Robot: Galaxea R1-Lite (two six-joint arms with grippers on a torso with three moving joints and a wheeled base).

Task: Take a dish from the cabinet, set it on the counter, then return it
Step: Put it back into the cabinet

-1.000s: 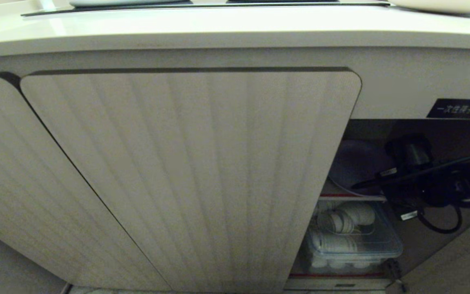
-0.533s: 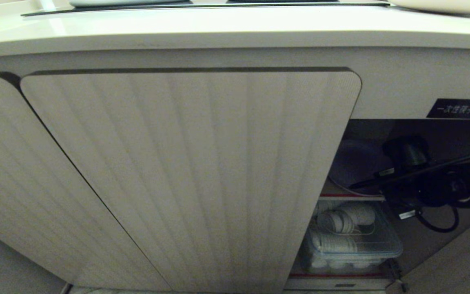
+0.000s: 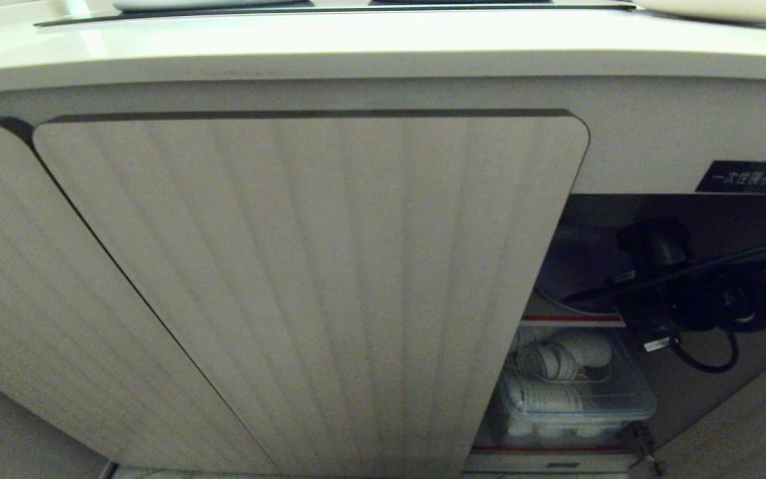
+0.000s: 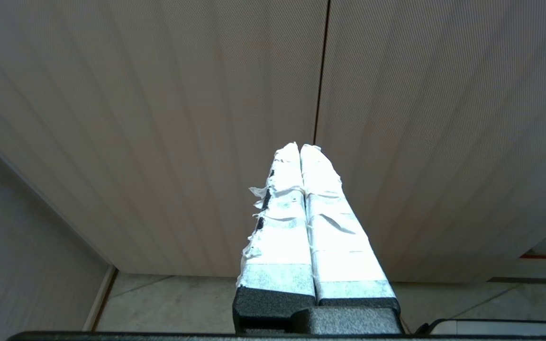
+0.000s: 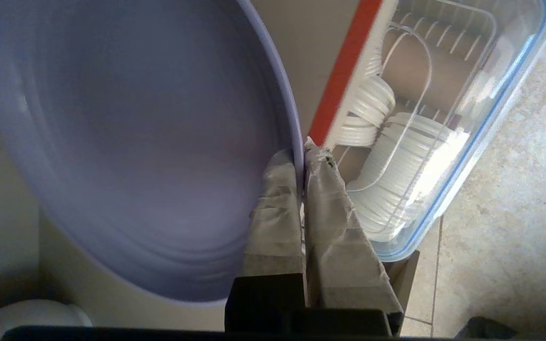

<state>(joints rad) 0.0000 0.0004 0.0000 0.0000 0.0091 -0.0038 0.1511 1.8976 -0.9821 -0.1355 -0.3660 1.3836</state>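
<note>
- Cream counter (image 3: 356, 46) tops a ribbed cabinet (image 3: 310, 286), right side open.
- Purple dish (image 5: 126, 142) sits on the inner shelf (image 3: 579, 319).
- Right gripper (image 5: 301, 156) pinches its rim; withdraw level, clearing the door.
- Left gripper (image 4: 300, 150) idles, clenched empty.

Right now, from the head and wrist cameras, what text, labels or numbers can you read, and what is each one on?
"一次性筷子", white characters on a small black label on the cabinet face, above the open compartment; slightly blurred, so that is my best reading.
Small white tags on the right arm's cables: too small to read.
Left wrist view and right wrist view: no text visible.
</note>
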